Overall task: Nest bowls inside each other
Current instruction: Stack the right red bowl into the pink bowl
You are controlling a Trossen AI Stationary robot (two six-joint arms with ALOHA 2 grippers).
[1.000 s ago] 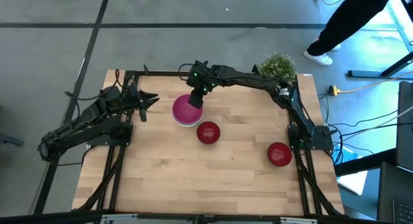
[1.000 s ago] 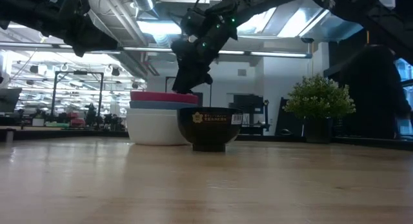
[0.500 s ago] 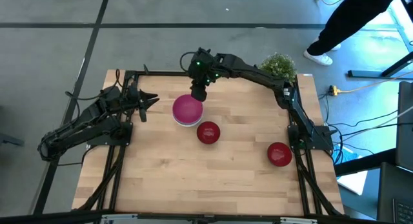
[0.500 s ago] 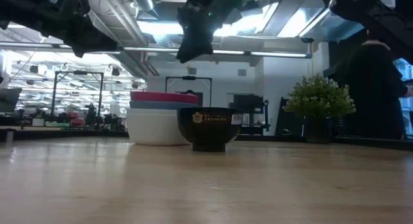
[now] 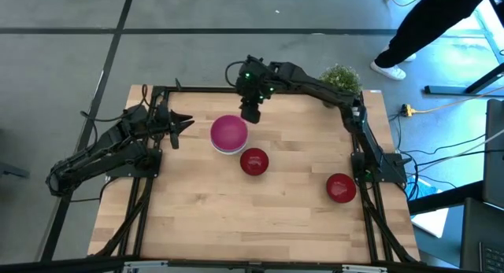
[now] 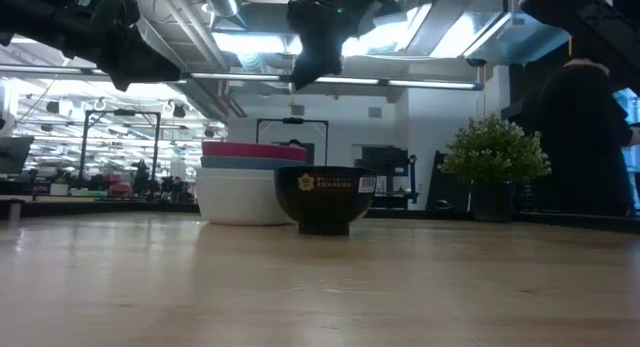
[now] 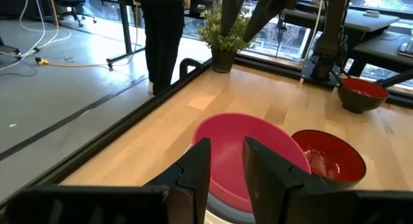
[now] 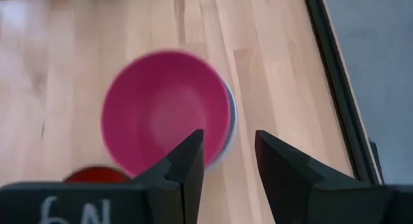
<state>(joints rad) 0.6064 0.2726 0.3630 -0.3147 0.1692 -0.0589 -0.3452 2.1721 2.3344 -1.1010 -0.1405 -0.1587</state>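
Note:
A stack of bowls point(image 5: 229, 134) stands on the far-middle part of the table: a magenta pink bowl point(image 6: 255, 149) on top, a blue one point(image 6: 250, 162) under it, white point(image 6: 235, 197) at the bottom. One dark red bowl point(image 5: 253, 161) stands just to the near right of the stack, and another point(image 5: 340, 187) stands near the right edge. My right gripper point(image 5: 251, 112) hangs open in the air, above and to the far right of the stack point(image 8: 164, 111). My left gripper point(image 5: 181, 122) waits open, left of the stack point(image 7: 248, 153).
A small green potted plant point(image 5: 339, 82) stands at the far right corner. A black metal frame point(image 5: 189, 89) runs along the table's far, left and right edges. A person point(image 5: 429, 21) stands on the floor beyond the far right corner. Bare wood point(image 5: 236, 218) spans the near half.
My right gripper has risen from the pink bowl's far right rim and drawn back toward the far edge and slightly to the right. The stack and both red bowls have stayed where they were.

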